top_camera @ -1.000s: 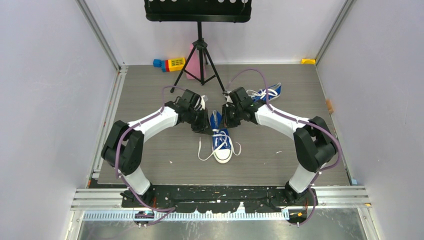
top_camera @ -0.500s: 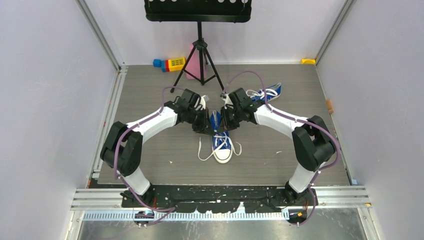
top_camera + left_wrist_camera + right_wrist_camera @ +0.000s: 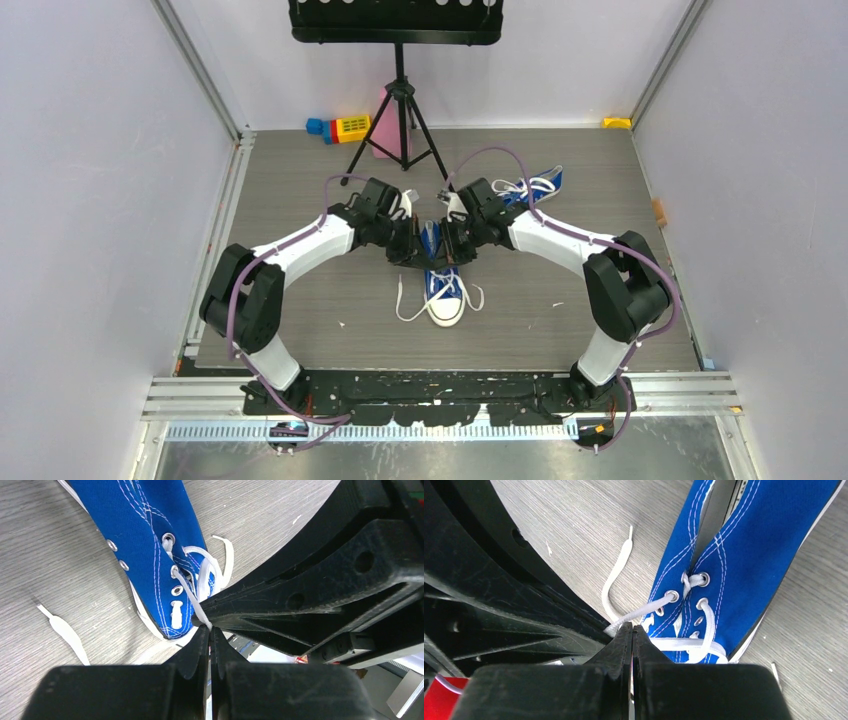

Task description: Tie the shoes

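our right arm [image 3: 548,236] edges toward the near shoe [image 3: 444,293] on the tabletop [image 3: 300,200]; just above it, left fingers [image 3: 198,647] and right fingers [image 3: 623,642] each pinch its lace [image 3: 186,587]; the other shoe [image 3: 538,185] lies beyond it.

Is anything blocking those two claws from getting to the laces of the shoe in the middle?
Nothing visible does. The left gripper is shut on a lace of the blue shoe, and the right gripper is shut on a lace too, right beside it.
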